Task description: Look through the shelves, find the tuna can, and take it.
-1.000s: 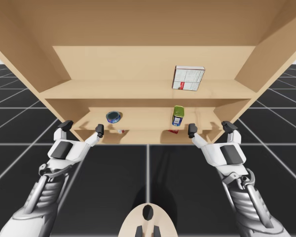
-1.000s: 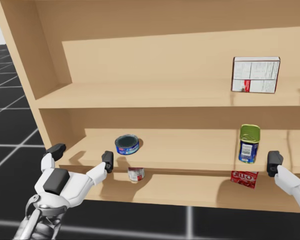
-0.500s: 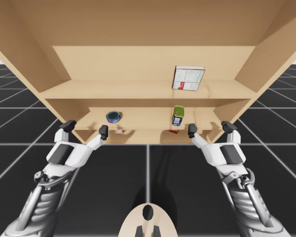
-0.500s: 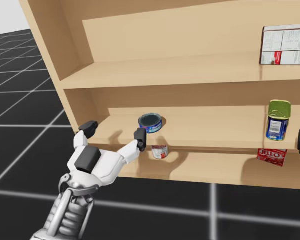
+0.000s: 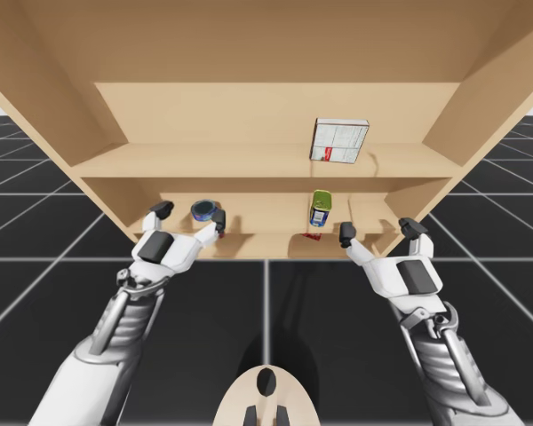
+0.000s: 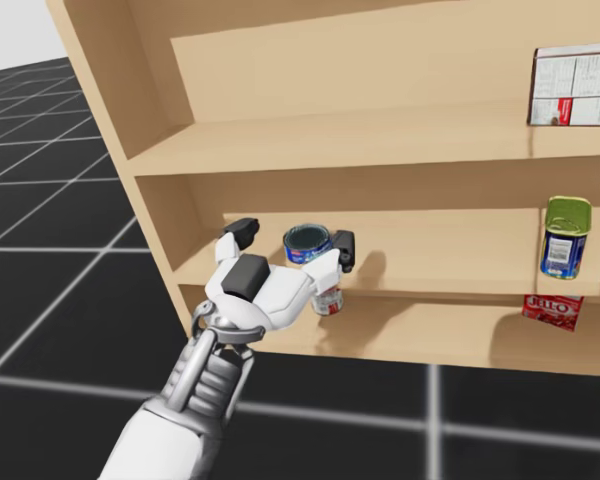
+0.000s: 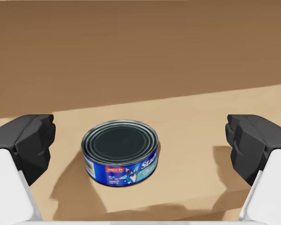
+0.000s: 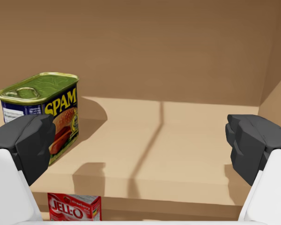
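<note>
Tuna can (image 7: 120, 152) on middle shelf (image 7: 192, 136), just ahead of left tool (image 7: 141, 137).

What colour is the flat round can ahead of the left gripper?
The flat round can is blue with a dark top, clearest in the left wrist view.

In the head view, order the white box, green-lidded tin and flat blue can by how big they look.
1. white box, even with the picture's edge cutting it off
2. green-lidded tin
3. flat blue can
</note>
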